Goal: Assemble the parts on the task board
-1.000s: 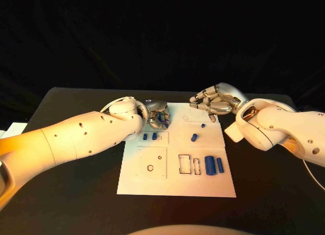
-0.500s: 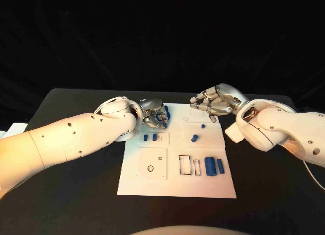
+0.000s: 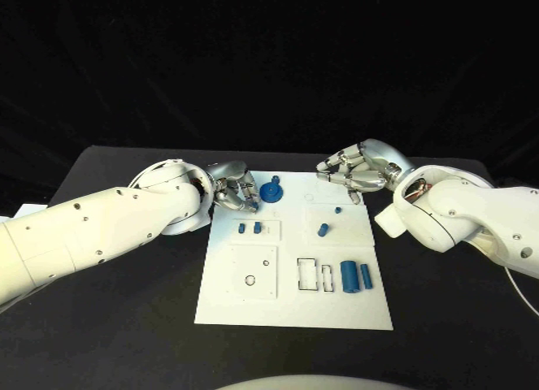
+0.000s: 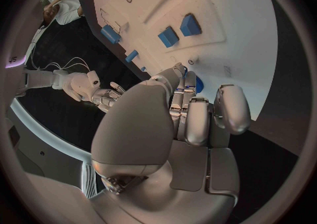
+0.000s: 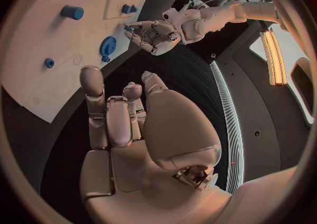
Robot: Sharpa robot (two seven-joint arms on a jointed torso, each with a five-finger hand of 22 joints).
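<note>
I've got the task board (image 3: 234,305) flat mid-table, long way running away from me. L hand (image 3: 235,192) sits at the board's far-left corner, fingers curled in. Just beside its fingertips, on the side toward the R hand, is a blue gear (image 3: 273,192) w/ a short stub on it; in the R wrist view the gear (image 5: 108,47) looks like it lies on the board w/ the L hand (image 5: 153,35) touching or near-touching its rim. The L hand isn't pinching the gear; its fingertips are at a separate small blue piece. Can't tell if the hand actually pinches that or only rests next to it, so grip state = unsure.

R hand (image 3: 354,171) hangs over the board's far-right corner, fingers bent inward, nothing in them that I can see.

Board recesses, working toward me from the L hand: a shallow pocket w/ two small blue blocks (image 3: 249,228) side by side. Next panel toward me has a small hole and an oval slot (image 3: 249,280). Toward me from the R hand: a blue peg (image 3: 336,210) and a small blue cylinder (image 3: 323,228) on a square panel, then outlined rectangular slots (image 3: 306,273), and beside them two longer blue bars (image 3: 356,276) lying parallel.

Room to move: black table (image 3: 117,325) open on both long sides of the board and along the near edge. Far edge is crowded, both hands near it, w/ a gap betw them.
</note>
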